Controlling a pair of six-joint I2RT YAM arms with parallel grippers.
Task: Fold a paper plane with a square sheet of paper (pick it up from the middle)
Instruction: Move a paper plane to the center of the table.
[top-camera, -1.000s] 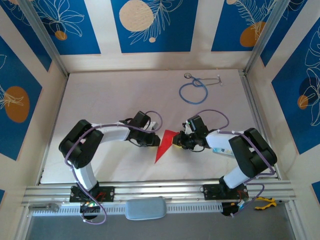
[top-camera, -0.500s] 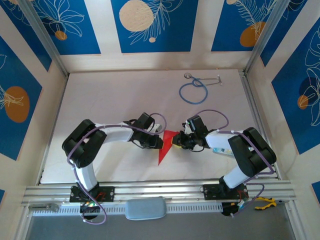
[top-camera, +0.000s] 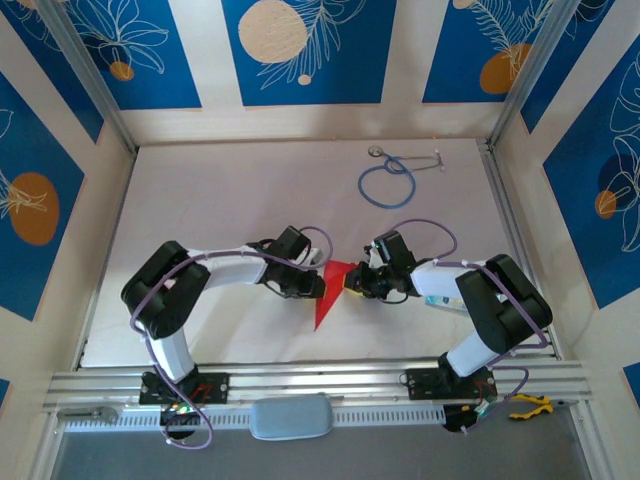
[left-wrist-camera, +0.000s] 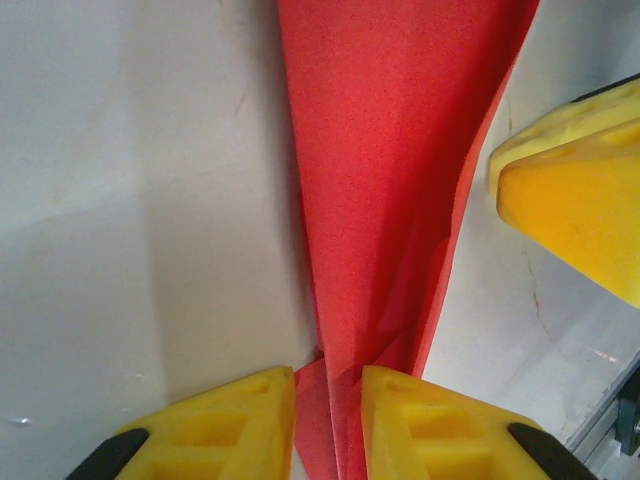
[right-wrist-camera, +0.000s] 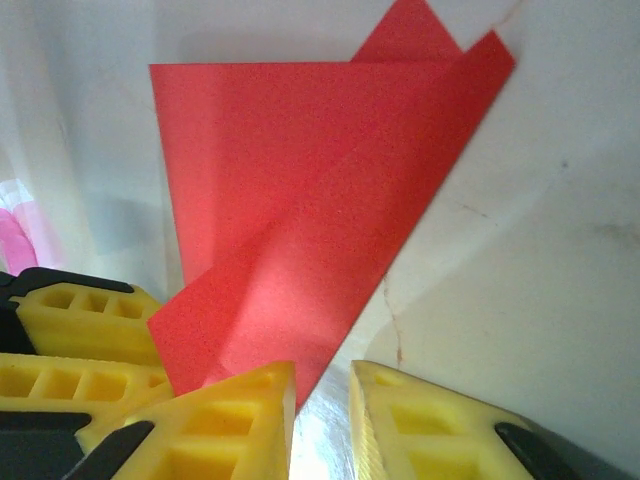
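Observation:
The red sheet of paper (top-camera: 327, 296) lies on the white table, folded into a slim pointed dart with its tip toward the near edge. My left gripper (top-camera: 317, 285) is at its left edge and my right gripper (top-camera: 352, 284) at its right edge. In the left wrist view the raised centre fold of the paper (left-wrist-camera: 390, 150) runs between my left gripper's (left-wrist-camera: 328, 375) jaws, which stand a narrow gap apart. In the right wrist view one finger of my right gripper (right-wrist-camera: 322, 368) rests over the paper's (right-wrist-camera: 290, 190) edge, and bare table shows in the narrow gap.
A blue stethoscope (top-camera: 388, 183) lies at the back right of the table. An aluminium rail (top-camera: 320, 380) runs along the near edge, and patterned walls close the other three sides. The right gripper's yellow finger (left-wrist-camera: 570, 190) sits close beside the paper.
My left gripper has moved a little to the right against the paper, and the paper's tip has shifted slightly right. The right arm has not moved.

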